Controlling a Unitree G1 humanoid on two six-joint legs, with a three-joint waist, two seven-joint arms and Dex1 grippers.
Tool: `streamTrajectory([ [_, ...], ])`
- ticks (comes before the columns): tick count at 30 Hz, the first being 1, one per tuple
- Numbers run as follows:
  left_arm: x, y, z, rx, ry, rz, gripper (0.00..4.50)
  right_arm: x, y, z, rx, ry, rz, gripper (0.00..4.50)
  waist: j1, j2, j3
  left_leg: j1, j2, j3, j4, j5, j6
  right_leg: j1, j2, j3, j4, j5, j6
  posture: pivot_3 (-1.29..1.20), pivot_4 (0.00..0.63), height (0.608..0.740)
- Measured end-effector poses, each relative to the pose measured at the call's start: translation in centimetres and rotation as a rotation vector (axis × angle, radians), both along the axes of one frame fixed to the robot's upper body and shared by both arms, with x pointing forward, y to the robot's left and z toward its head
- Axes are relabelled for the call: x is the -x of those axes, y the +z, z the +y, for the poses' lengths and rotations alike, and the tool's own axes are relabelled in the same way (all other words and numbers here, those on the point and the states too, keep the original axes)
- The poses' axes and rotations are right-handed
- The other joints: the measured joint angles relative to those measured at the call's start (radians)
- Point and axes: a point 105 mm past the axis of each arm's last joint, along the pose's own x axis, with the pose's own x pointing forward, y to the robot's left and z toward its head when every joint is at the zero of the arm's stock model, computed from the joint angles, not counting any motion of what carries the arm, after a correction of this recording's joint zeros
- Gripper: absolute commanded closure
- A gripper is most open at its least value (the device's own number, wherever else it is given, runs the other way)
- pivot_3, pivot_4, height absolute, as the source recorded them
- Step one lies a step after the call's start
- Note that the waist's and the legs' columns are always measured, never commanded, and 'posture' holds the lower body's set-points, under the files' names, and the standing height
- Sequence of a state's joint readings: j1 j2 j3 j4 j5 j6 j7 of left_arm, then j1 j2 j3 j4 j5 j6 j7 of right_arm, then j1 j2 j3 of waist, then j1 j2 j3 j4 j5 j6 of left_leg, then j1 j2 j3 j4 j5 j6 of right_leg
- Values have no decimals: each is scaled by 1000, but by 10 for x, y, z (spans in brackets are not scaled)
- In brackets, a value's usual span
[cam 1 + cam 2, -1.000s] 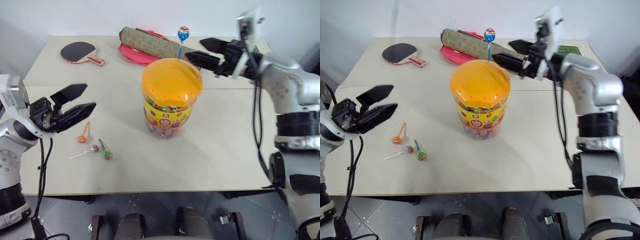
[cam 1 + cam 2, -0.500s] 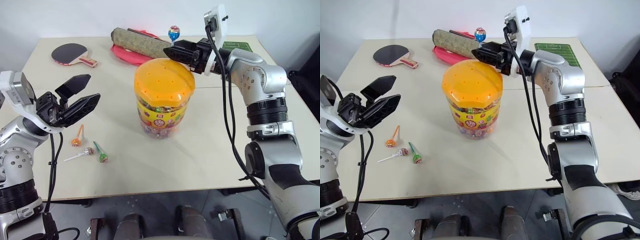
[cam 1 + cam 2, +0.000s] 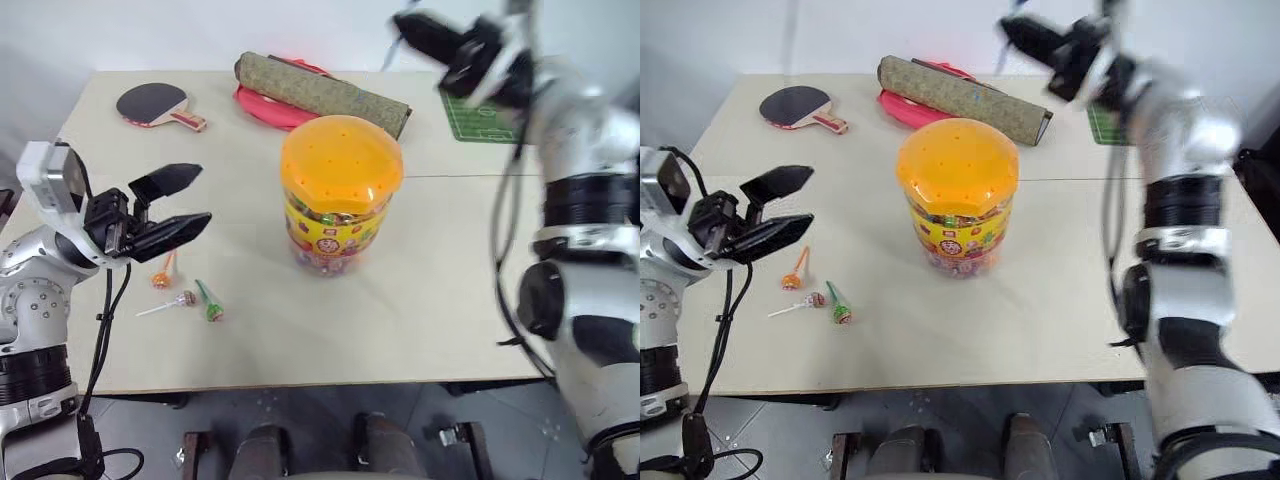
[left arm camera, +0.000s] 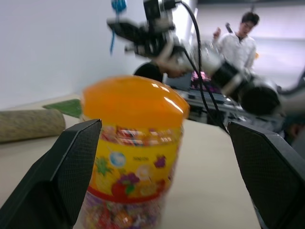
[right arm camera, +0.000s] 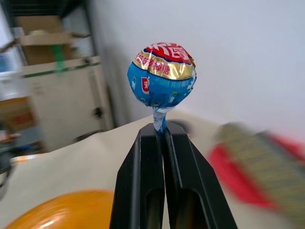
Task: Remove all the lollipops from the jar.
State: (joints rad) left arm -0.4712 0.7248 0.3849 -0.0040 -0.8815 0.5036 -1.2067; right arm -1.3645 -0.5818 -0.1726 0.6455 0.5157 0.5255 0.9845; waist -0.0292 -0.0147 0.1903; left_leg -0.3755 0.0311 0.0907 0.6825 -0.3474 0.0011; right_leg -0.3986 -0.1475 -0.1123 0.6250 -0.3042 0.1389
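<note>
The jar [image 3: 340,190], a clear tub with an orange holed lid, stands at mid table. My right gripper [image 5: 162,130] is raised above and behind the jar, shut on the stick of a blue lollipop [image 5: 162,74], which is clear of the lid. In the head view that gripper [image 3: 408,24] is blurred. Three lollipops lie on the table left of the jar: orange [image 3: 162,279], white-sticked [image 3: 185,298] and green [image 3: 214,312]. My left gripper [image 3: 203,194] hovers open above them, pointing at the jar [image 4: 133,143], empty.
Along the back of the table lie a table tennis paddle [image 3: 155,103], a rolled olive mat [image 3: 320,92] on a red plate [image 3: 258,104], and a green pitch-printed pad [image 3: 480,118]. A person [image 4: 240,40] stands off beyond the right side of the table.
My right gripper closed on the blue lollipop's stick and lifted it up out of the jar's lid, rising to the right. The left gripper stayed open and hardly moved.
</note>
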Motion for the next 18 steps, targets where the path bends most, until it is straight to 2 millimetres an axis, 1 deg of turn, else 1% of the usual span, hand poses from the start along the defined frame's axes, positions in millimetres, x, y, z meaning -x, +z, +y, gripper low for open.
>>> streamTrajectory([
  [1, 0, -3, -2, -11, -17, -4, 0, 0, 1, -20, 35, -69, 6, 4489, 3, 0, 0, 0, 0, 0, 0, -1, 0, 0, 0, 0, 0, 0, 0, 0, 150, 740],
  [2, 1, -6, -4, -24, -27, -5, 0, -1, -4, -33, 71, -113, 35, 4489, 2, 0, 0, 0, 0, 1, 0, -1, 1, 0, 0, 0, -1, 0, 0, 0, 150, 740],
  [3, 1, -9, -7, -42, -43, -7, 0, -3, -17, -49, 143, -173, 96, 4489, 1, 0, 0, 0, 0, 2, -1, -1, 1, 0, 0, 0, -2, 0, 0, 0, 150, 740],
  [4, 1, -12, -9, -53, -50, -8, 0, -5, -27, -59, 183, -209, 139, 4489, 0, 0, 0, 0, 0, 2, -1, -1, 1, 0, 0, 0, -3, 0, 0, 0, 150, 740],
  [5, 3, -17, -12, -85, -64, -16, 0, -6, -48, -77, 267, -276, 215, 4489, 0, 0, 0, 0, 0, 2, -2, -1, 1, 0, 0, 0, -3, 0, 0, 0, 150, 740],
  [6, 5, -24, -15, -121, -77, -21, 0, -5, -71, -100, 335, -352, 303, 4489, 0, 0, 0, 0, 0, 2, -2, -1, 1, 0, 0, -1, -3, 0, 0, 0, 150, 740],
  [7, 6, -34, -18, -157, -89, -4, 0, -1, -98, -126, 418, -434, 399, 4489, 3, 0, 0, 0, 0, 2, -2, -1, 1, 0, 0, -1, -4, 0, 0, 0, 150, 740],
  [8, 8, -45, -19, -189, -99, 17, 0, 8, -130, -153, 503, -500, 502, 4489, 6, 0, 0, -1, 0, 2, -3, -1, 1, 0, 0, -1, -4, 0, 0, 0, 150, 740],
  [9, 9, -51, -18, -203, -101, 31, 0, 14, -152, -167, 557, -531, 570, 4489, 4, 1, 0, -1, 0, 3, -2, -1, 1, 0, 0, -1, -4, 0, 0, 0, 150, 740],
  [11, 10, -57, -19, -231, -113, 32, 0, 25, -189, -182, 678, -561, 656, 4489, 0, 1, 1, -2, 0, 5, -2, -1, 1, -2, -1, -2, -4, 0, 0, 0, 150, 740],
  [12, 10, -59, -20, -245, -121, 27, 0, 32, -211, -190, 767, -586, 697, 4489, -4, 2, 1, -2, 1, 8, -1, -1, 1, -3, -1, -1, -4, 0, 0, 0, 150, 740],
  [13, 10, -60, -20, -248, -124, 28, 0, 35, -220, -194, 802, -597, 714, 4489, -7, 2, 1, -1, 2, 8, -1, -1, 1, -3, -1, -1, -4, 0, 0, 0, 150, 740],
  [14, 9, -63, -19, -253, -121, 33, 0, 41, -239, -202, 876, -616, 740, 4489, -10, 3, 2, 0, 2, 10, 0, -1, 0, -3, -1, 0, -3, 0, 0, 0, 150, 740],
  [15, 9, -64, -18, -255, -116, 37, 0, 42, -245, -204, 899, -623, 740, 4489, -11, 4, 2, 0, 2, 11, 1, -1, 1, -3, -1, 1, -3, 0, 0, 0, 150, 740],
  [18, 5, -65, -17, -273, -77, 28, 0, 42, -249, -210, 893, -664, 704, 4489, -7, 5, 3, 1, 2, 11, 2, 0, 1, -2, -1, 2, -3, 0, 0, 0, 150, 740],
])
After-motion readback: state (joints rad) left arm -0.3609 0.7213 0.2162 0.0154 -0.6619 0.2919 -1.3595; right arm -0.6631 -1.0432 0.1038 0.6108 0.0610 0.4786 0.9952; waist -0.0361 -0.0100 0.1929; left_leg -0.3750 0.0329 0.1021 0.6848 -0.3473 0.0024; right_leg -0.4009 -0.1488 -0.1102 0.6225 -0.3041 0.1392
